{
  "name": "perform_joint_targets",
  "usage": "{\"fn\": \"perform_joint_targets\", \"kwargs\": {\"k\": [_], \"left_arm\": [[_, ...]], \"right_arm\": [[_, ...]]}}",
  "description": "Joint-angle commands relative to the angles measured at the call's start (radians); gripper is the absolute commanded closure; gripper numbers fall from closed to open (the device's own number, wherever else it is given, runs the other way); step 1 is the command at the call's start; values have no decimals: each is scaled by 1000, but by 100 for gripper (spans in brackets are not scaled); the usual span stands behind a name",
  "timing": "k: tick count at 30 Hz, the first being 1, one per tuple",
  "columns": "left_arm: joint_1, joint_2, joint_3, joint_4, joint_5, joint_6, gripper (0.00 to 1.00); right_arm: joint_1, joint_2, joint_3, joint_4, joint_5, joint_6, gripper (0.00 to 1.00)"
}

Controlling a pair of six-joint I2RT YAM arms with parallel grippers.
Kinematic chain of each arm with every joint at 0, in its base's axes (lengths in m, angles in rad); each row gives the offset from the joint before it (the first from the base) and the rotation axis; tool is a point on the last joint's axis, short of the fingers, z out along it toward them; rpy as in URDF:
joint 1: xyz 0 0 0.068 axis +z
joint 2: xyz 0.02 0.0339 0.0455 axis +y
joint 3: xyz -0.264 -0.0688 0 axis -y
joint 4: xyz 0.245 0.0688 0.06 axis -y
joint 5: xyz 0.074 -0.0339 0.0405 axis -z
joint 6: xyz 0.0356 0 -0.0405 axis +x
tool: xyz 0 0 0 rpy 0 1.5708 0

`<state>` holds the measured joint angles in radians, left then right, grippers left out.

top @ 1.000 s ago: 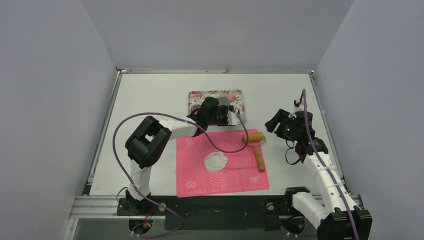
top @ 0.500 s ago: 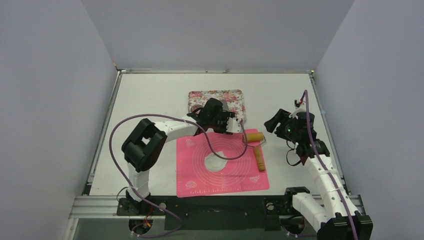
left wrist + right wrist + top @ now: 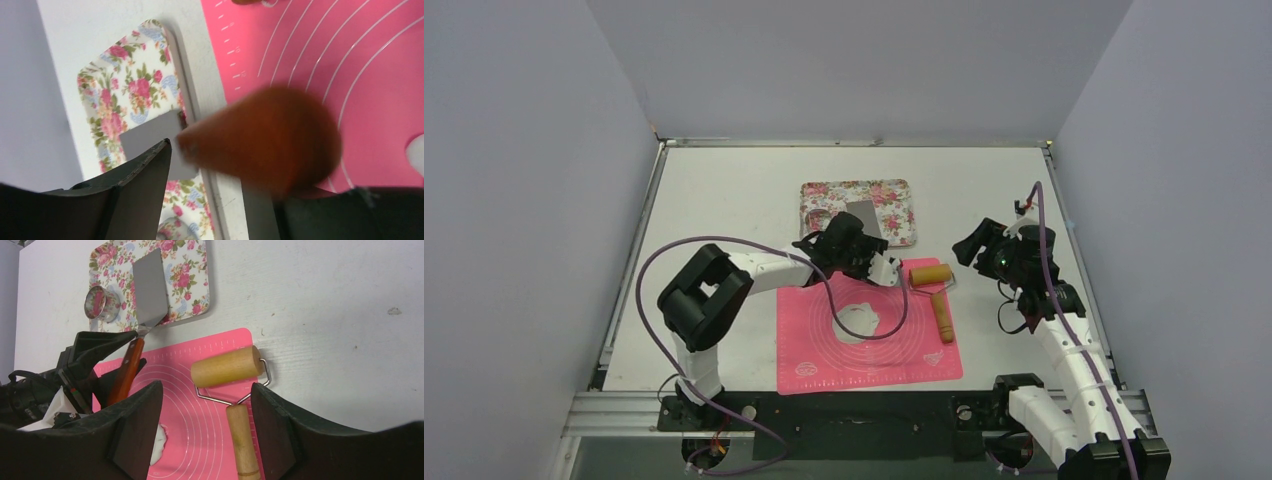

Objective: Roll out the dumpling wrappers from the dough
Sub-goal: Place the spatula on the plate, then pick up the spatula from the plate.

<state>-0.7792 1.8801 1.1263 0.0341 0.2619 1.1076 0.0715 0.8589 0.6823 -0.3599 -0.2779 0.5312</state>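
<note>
Pincers first. Your left gripper (image 3: 846, 240) sits at the near edge of the floral rectangular tray (image 3: 894, 195). Its jaws are parted well apart, and the red-brown wooden handle of the flat metal spatula (image 3: 150, 302) lies between them. You can't tell from either wrist view whether a finger actually bears on that handle. The left wrist view shows it blurred, with a sliver of gap on one side.

Spatula blade lies flat on the tray, handle slanting back over the tray's near rim towards the mat. A round metal ring cutter (image 3: 100, 302) stands on the same tray, just beside the blade.

Your right gripper (image 3: 206, 387) is wide open with nothing in it. It hangs over the white table (image 3: 724, 190), right of the pink silicone mat (image 3: 904, 350) and well apart from the left one.

Flattened white dough (image 3: 856, 320) lies near the middle of the mat, ragged at the edge. Your left arm's purple cable (image 3: 904, 305) droops onto the mat by it. The wooden rolling pin (image 3: 931, 274), wire-framed, lies at the mat's far right corner, roller crosswise, handle pointing to the near edge.
</note>
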Motion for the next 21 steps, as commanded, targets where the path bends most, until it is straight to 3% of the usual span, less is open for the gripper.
{"fn": "perform_joint_targets", "kwargs": {"k": [1, 6, 14, 16, 19, 21], "left_arm": [[17, -100, -67, 217, -53, 104, 50], [12, -100, -66, 278, -82, 303, 50], [54, -195, -59, 203, -49, 261, 50], [59, -238, -38, 139, -53, 227, 50], [74, -281, 51, -91, -117, 152, 49], [101, -291, 137, -224, -184, 9, 49]], "right_arm": [[-7, -6, 39, 6, -10, -20, 39], [-6, 14, 55, 4, -20, -23, 38], [-2, 33, 53, 25, -63, -14, 37], [7, 45, 60, 33, -67, -11, 35], [58, 57, 88, 23, -29, -22, 30], [121, 69, 116, -6, 38, -45, 26]]}}
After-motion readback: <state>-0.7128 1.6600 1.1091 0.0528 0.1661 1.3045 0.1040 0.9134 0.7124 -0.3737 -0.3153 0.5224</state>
